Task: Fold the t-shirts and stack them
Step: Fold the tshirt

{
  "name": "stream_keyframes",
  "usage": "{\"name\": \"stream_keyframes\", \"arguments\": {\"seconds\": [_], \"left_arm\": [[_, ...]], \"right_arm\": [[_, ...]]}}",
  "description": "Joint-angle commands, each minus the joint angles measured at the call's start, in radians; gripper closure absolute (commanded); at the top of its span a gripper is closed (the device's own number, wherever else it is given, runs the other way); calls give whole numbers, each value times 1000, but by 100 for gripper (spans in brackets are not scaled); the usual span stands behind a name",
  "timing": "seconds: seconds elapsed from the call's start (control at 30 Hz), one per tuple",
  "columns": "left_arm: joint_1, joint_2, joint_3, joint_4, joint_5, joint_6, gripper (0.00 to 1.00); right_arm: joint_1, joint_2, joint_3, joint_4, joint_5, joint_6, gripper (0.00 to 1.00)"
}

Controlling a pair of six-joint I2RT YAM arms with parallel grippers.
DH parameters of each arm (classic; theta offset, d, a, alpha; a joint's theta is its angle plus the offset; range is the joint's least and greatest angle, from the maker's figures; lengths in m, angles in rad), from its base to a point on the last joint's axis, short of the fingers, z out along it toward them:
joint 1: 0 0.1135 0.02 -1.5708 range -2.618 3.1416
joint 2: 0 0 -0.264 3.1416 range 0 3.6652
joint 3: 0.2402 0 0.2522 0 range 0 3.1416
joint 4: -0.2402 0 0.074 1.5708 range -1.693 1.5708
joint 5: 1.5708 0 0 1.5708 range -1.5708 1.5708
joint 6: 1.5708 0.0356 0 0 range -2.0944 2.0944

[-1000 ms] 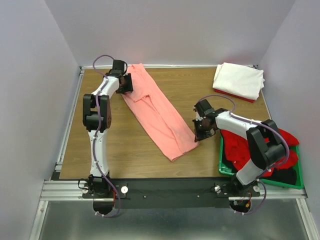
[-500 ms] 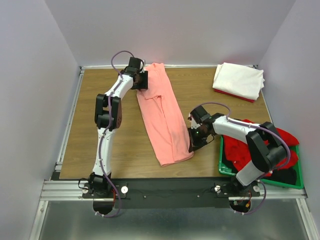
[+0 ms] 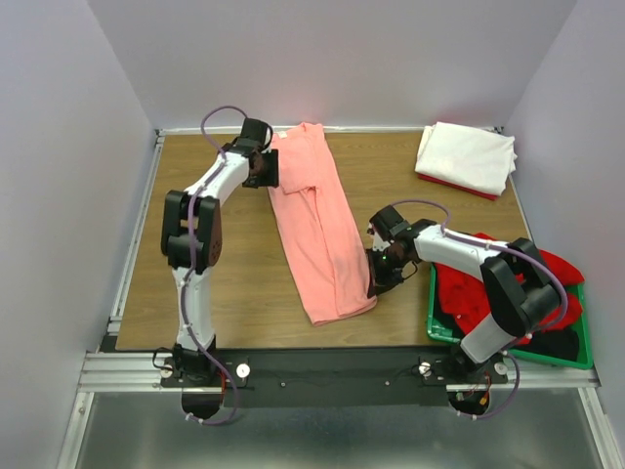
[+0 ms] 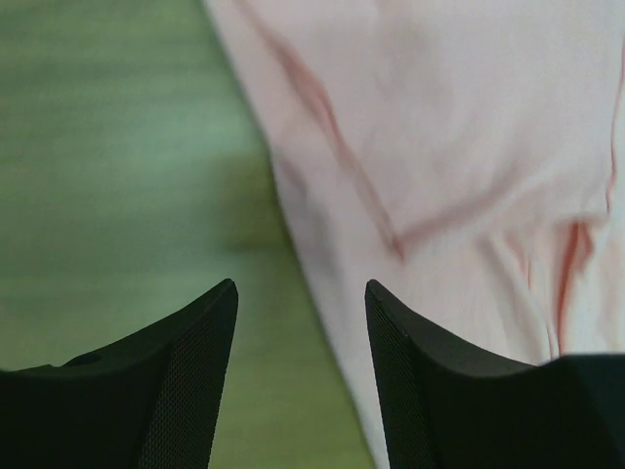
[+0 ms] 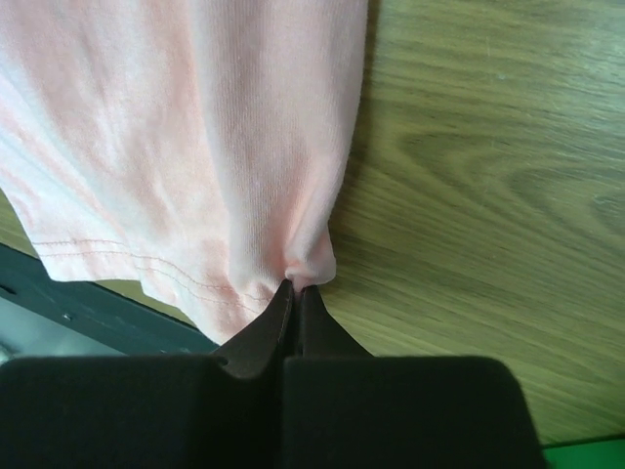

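Drawn back toward nine o'clock since the earlier frame, the outstretched left gripper [image 4: 301,289] is held with jaws apart beside the salmon-pink t-shirt [image 3: 317,230], laid lengthwise on the table [image 3: 225,283], its five-o'clock corner pinched by the bent right gripper [image 5: 296,285].

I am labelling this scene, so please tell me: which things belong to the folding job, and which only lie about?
Job: salmon-pink t-shirt; folded white t-shirt; red t-shirts; right end effector, pinching the pink shirt's edge.
Lying about: green crate; wooden table.
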Motion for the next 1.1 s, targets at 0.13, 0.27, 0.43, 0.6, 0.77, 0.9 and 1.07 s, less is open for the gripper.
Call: {"name": "stream_keyframes", "arguments": {"seconds": [0.13,0.27,0.43,0.6,0.77,0.9,1.07], "left_arm": [[-134,-595,-606,35,79,-168,38],[-286,-692,-801,55,190,-267,38],[-424,-728,-922,92,294,-342,38],[-543,-725,-974,97,319,-383,38],[-617,-755,-1046,121,324,-466,40],[-653,-782,-1097,137,299,-523,43],[-657,-788,-1123,172,264,-546,43]], "right_arm": [[6,21,45,-43,63,37,97],[6,21,50,-43,74,46,97],[6,30,61,-43,88,43,97],[8,25,61,-42,96,49,98],[6,1,41,-40,111,54,97],[6,-19,12,-37,116,60,98],[6,-28,-7,-31,114,55,97]]}}
